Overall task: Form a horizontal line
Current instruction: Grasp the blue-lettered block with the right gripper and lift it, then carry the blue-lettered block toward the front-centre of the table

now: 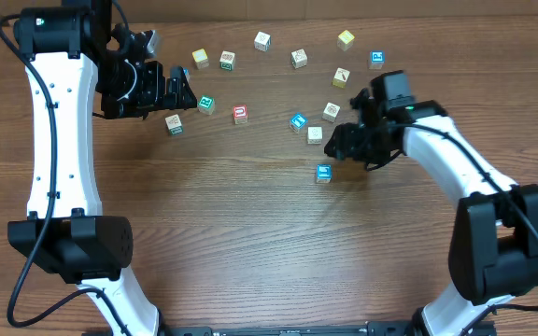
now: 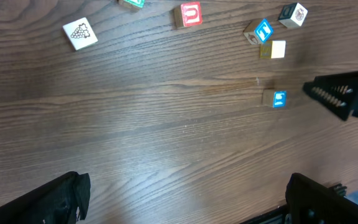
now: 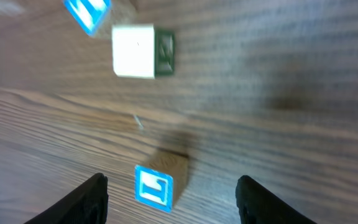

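Observation:
No horizontal line shows in these views; the small wooden cubes lie loose and apart. A blue-topped cube [image 1: 323,173] [image 2: 279,99] [image 3: 154,186] sits alone in front of the others. My right gripper [image 1: 344,154] [image 3: 173,190] is open above and just right of it, neither finger touching. A white cube [image 1: 315,134] [image 3: 135,51] and another blue cube [image 1: 298,121] [image 3: 87,12] lie just beyond. My left gripper [image 1: 188,91] [image 2: 188,202] hangs wide open and empty at the back left, near a green-topped cube [image 1: 206,104] and a red-topped cube [image 1: 240,115] [image 2: 191,14].
More cubes are scattered along the back: a yellow one [image 1: 346,39], a blue one [image 1: 376,59], a white grape-print one [image 1: 174,123] [image 2: 79,33] and several others. The arm bases stand at the front left and front right of the wooden table [image 1: 250,243].

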